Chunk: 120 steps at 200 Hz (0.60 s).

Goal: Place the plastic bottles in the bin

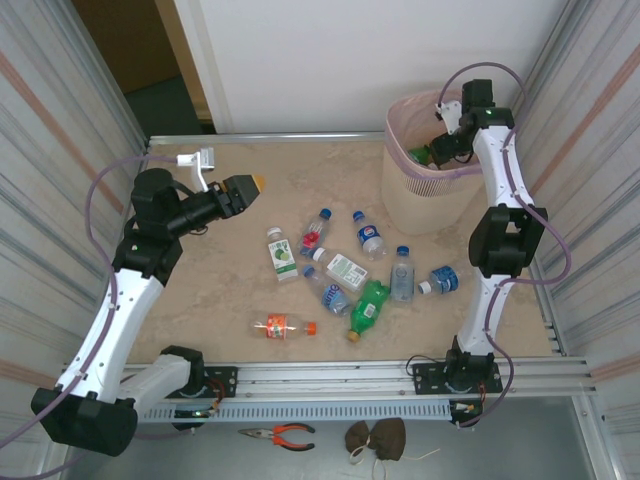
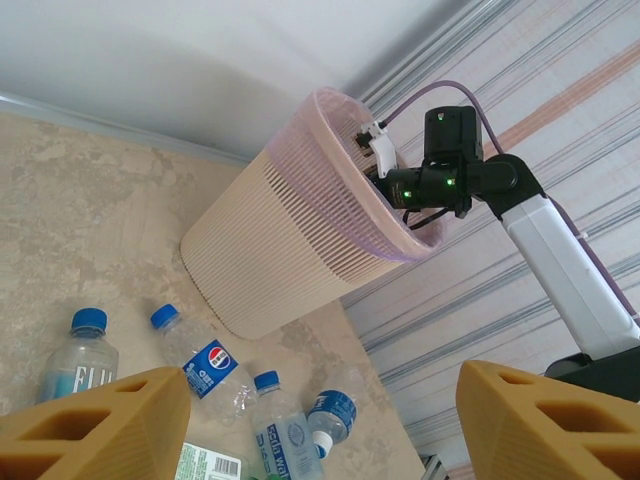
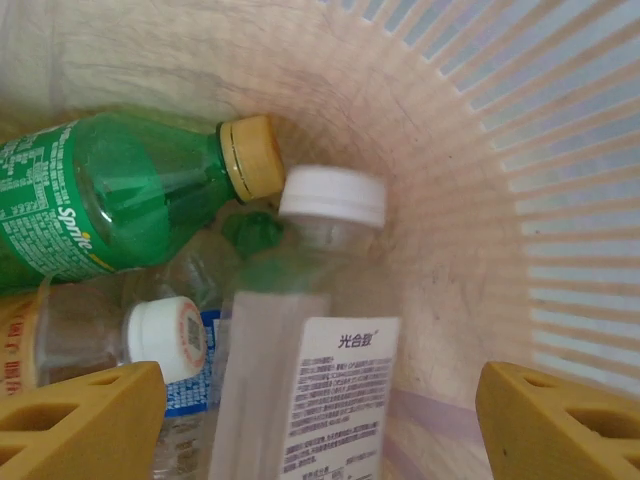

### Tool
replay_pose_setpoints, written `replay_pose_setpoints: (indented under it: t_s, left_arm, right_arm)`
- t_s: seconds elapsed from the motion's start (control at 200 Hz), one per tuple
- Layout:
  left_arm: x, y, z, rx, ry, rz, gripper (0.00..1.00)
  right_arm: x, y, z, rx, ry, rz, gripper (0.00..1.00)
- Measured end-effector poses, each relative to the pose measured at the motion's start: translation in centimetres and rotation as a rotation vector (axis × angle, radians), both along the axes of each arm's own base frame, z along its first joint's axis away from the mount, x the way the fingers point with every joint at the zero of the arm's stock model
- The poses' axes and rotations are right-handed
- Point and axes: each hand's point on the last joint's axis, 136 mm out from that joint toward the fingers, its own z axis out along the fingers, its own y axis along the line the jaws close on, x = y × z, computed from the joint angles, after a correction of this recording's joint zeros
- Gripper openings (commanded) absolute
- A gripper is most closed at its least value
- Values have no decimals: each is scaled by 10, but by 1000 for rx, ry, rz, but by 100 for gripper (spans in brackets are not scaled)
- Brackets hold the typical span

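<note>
Now: white-capped bottle point(image 3: 300, 300) lies loose in the bin point(image 1: 405, 205), far right corner.
Right gripper point(image 3: 320, 400): apart, just above it.
Left gripper point(image 1: 252, 186): apart, empty, nearer the mid-table bottles point(image 1: 347, 268).

Upper left of the right wrist view: green bottle point(image 3: 110, 200) reads "Sprite", sideways. Lower middle, white-capped bottle point(image 3: 320, 340), label headed "光合致", fine print too small. Left wrist view, lower left: Pepsi globe on the blue-capped bottle point(image 2: 205, 365); leftmost bottle point(image 2: 80, 362) shows capitals starting "FI".
</note>
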Motion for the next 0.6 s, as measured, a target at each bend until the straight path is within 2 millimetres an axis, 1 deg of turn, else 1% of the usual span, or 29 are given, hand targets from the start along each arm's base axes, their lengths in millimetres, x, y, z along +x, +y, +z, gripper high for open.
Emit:
replay_pose_setpoints:
  t_s: [0.165, 0.276, 0.346, 0.441, 0.601]
  left_arm:
    - [-1, -1, 0, -1, 0, -9, 71]
    - [-2, -1, -2, -1, 6, -13, 71]
    - [-2, -2, -4, 0, 11, -14, 70]
    - [-1, -2, -6, 1, 17, -14, 70]
    - [-1, -2, -15, -2, 48, -12, 68]
  right_arm:
    - [-1, 1, 4, 11, -8, -1, 83]
    - [-5, 2, 18, 17, -33, -9, 83]
    - [-10, 2, 35, 23, -65, -13, 84]
    - [-18, 5, 62, 33, -120, -9, 84]
    - [-34, 13, 105, 59, -211, -6, 83]
